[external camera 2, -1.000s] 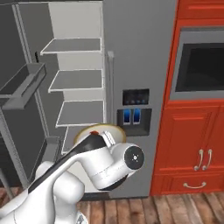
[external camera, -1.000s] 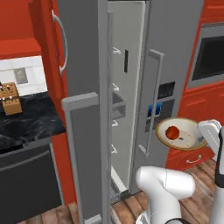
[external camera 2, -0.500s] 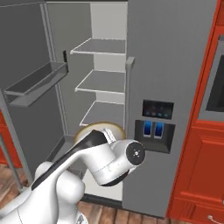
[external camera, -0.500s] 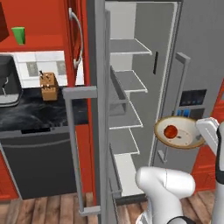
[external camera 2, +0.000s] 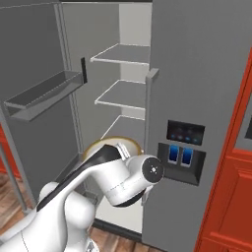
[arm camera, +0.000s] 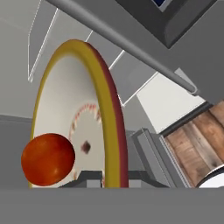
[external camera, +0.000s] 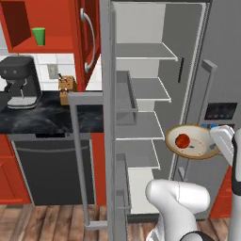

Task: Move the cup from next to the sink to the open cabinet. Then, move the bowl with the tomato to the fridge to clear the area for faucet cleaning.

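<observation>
A white robot arm holds a wide cream bowl (external camera: pixel 192 141) with a tan-brown rim in mid-air in front of an open grey fridge (external camera: pixel 155 89). In the left base view the bowl sits at about 3 o'clock, level, just ahead of the fridge's open compartment and touching no shelf. A small round red tomato (external camera: pixel 182 140) rests inside the bowl, left of its middle.

The gripper (external camera: pixel 221 141) meets the bowl's right-hand rim in that view. In the hand view its dark fingers (arm camera: pixel 89 180) are clamped on the bowl's edge (arm camera: pixel 111 131) at 6 o'clock, one on either side of the rim (the view is rolled, so the bowl appears to stand on edge), and the tomato (arm camera: pixel 48 159) shows large at 8 o'clock.

In the right base view the arm's white wrist covers most of the bowl (external camera 2: pixel 110 145), leaving only a curved strip of rim above it, near the lower fridge shelves (external camera 2: pixel 123 93). The fridge's left door stands open, with a grey door bin (external camera 2: pixel 44 93) at 10 o'clock.

At 11 o'clock in the left base view, a bright green cup (external camera: pixel 38 36) stands upright inside the open red wall cabinet (external camera: pixel 23 23). Below it, a dark coffee machine (external camera: pixel 20 87) and a wooden knife block (external camera: pixel 67 89) stand on the black counter (external camera: pixel 47 117).
</observation>
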Controlling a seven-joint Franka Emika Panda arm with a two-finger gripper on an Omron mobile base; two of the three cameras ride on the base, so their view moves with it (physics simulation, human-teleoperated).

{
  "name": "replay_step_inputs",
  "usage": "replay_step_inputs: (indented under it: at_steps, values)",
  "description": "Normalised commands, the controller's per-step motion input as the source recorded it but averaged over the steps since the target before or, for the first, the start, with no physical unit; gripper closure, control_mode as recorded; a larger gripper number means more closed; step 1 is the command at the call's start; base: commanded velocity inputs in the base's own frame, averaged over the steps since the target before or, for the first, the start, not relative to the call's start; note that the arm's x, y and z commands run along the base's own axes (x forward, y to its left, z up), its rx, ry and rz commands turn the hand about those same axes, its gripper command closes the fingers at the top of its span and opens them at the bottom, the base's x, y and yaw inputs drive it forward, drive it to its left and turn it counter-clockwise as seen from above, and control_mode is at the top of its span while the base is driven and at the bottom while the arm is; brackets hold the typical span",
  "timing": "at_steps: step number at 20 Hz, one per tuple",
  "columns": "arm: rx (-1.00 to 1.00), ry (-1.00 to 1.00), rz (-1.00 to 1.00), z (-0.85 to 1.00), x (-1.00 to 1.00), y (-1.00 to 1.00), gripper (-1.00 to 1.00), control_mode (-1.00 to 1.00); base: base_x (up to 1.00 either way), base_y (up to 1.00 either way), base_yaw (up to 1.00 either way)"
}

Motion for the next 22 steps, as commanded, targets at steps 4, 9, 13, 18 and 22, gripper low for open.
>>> replay_step_inputs:
  at_steps: [4, 9, 13, 18, 22]
  values:
    - [0.0, 0.0, 0.0, 0.0, 0.0, 0.0, 1.0, 1.0, 0.0, 0.01, 0.37]
    - [0.0, 0.0, 0.0, 0.0, 0.0, 0.0, 1.0, 1.0, 0.23, 0.0, 0.12]
    - [0.0, 0.0, 0.0, 0.0, 0.0, 0.0, 1.0, 1.0, 0.46, 0.0, 0.01]
    - [0.0, 0.0, 0.01, 0.01, 0.0, 0.04, 1.0, -1.0, 0.0, 0.06, 0.03]
    - [0.02, -0.06, 0.06, 0.58, 0.0, 0.13, 1.0, -1.0, 0.0, 0.0, 0.0]
